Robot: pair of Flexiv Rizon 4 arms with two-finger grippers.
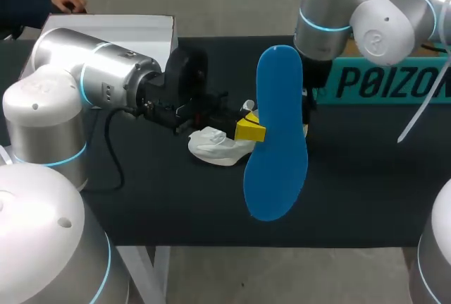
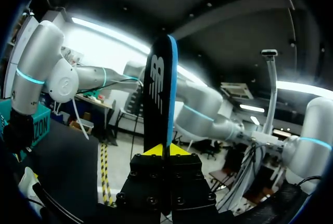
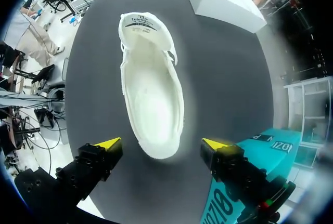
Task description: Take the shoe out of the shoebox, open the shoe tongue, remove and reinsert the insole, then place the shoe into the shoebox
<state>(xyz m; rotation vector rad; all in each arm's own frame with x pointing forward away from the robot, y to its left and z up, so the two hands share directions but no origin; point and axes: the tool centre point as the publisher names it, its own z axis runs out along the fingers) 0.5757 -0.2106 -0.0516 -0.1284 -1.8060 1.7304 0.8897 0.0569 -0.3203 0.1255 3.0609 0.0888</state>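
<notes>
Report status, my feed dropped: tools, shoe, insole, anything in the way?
Left tool shut on insole, held upright. Right tool open above shoe on table. Nothing in shoe's opening.

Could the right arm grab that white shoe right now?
Probably yes: the right tool hangs open above the white shoe, nothing between them. The left tool holds the blue insole up out of the way.

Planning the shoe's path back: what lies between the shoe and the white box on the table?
Nothing: the right wrist view shows only bare dark table between the shoe and the white box.
</notes>
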